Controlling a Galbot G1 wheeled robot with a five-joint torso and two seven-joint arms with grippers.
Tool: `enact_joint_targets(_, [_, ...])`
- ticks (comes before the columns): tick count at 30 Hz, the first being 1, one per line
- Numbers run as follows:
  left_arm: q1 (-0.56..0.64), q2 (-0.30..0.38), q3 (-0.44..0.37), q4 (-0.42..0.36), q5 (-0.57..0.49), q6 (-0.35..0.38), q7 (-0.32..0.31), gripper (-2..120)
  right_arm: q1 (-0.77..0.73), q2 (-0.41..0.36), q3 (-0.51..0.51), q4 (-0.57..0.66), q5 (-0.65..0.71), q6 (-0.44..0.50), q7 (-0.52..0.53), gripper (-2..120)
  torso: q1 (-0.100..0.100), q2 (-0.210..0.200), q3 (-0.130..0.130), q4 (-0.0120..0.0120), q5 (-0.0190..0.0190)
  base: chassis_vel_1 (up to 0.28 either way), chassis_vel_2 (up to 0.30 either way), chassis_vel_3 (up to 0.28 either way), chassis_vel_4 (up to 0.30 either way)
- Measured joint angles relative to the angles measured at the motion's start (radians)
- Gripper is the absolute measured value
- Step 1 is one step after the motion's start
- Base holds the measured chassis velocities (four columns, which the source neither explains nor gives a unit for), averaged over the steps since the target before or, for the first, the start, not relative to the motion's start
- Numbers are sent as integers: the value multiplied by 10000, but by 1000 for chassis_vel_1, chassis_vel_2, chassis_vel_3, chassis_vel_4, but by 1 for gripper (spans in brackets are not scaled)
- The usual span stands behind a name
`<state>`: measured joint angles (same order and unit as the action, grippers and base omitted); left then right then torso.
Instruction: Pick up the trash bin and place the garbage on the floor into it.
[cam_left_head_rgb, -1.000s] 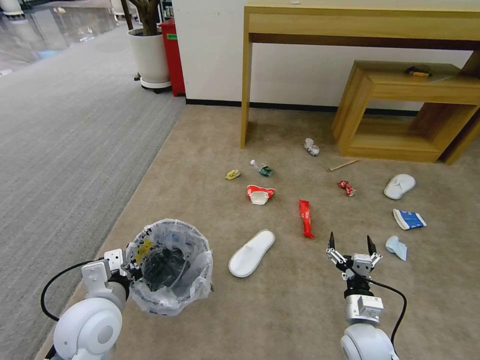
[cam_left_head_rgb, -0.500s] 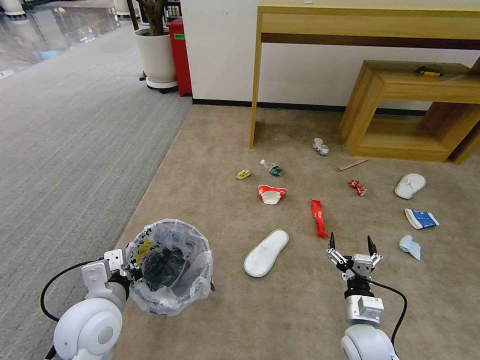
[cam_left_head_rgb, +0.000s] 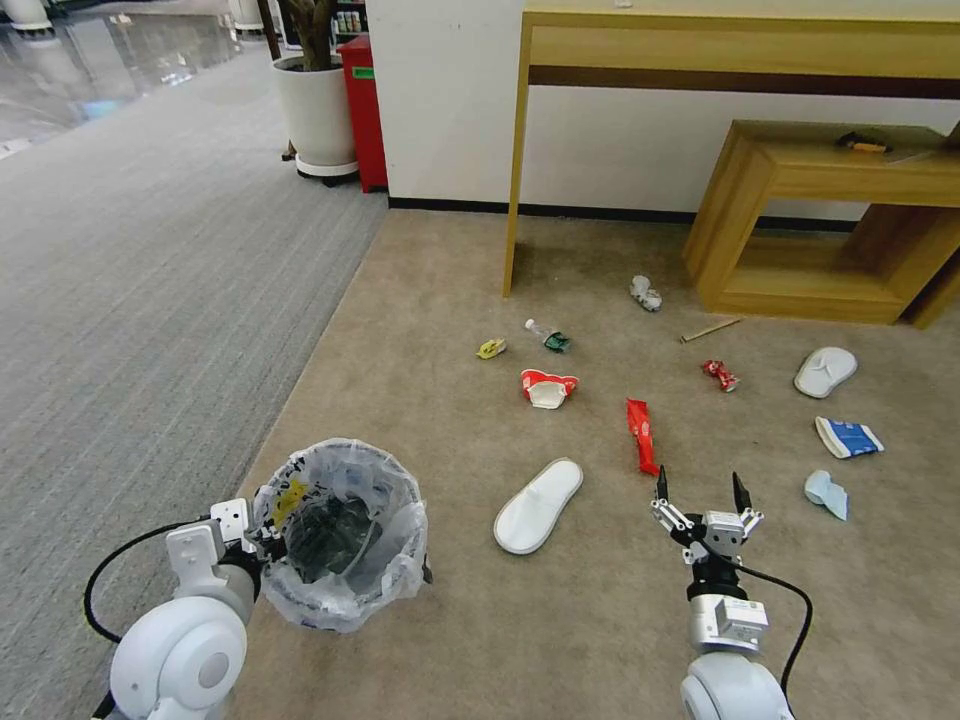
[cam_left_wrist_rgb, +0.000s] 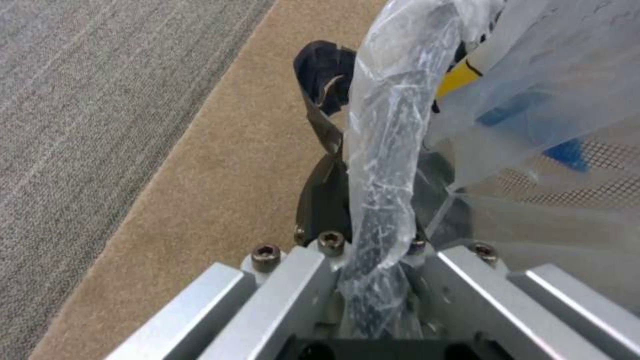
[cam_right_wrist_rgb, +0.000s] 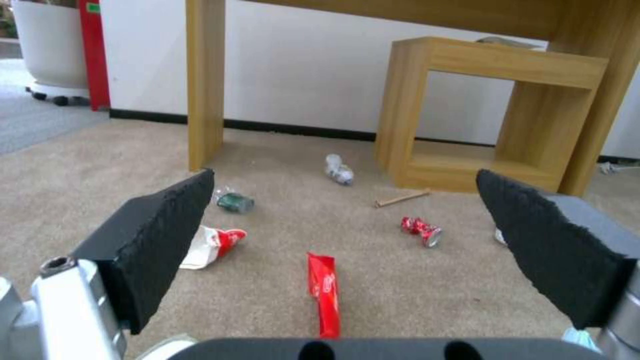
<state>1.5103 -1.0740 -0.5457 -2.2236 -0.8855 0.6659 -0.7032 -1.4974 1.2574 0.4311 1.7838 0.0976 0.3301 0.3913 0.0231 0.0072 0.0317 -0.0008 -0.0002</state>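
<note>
Bin (cam_left_head_rgb: 340, 535): round, dark, crinkled clear liner, rim clamped by left gripper (cam_left_head_rgb: 262, 530). Right gripper (cam_left_head_rgb: 697, 488): spread wide, empty; glossy red wrapper (cam_left_head_rgb: 642, 436) lies just beyond its tips on beige carpet (cam_left_head_rgb: 420, 330).

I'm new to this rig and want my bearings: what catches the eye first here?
The trash bin with its crinkled clear liner, held by the rim in the left gripper near the edge of the beige carpet. Ahead, litter dots the carpet: a white slipper and a red wrapper nearest. The right gripper hangs open just short of the wrapper.
</note>
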Motion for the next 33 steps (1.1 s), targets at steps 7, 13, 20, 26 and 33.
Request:
enact_joint_targets(7, [20,3,-7,-12,6,-10,7,0,5,18,-28,6,-12,-28,-5,100,0,0,0,1,0,0,0,0,0])
enact_joint_targets(13, [36,-29,1,-16,36,-16,16,0,11,16,-27,-7,-26,-26,-20,100,0,0,0,0,0,0,0,0,0])
enact_joint_targets(20, [59,-73,12,-12,111,-27,60,0,25,22,-85,-60,-32,-21,-20,100,0,0,0,1,1,-16,14,23,-16])
enact_joint_targets(26, [69,-85,11,-11,128,-30,72,0,80,28,-170,-104,-39,-25,6,100,0,0,0,0,0,-18,11,13,-21])
enact_joint_targets(33, [86,-115,17,14,147,-32,74,0,197,5,-662,-142,369,-326,511,100,1,0,0,0,0,-13,9,16,-15])
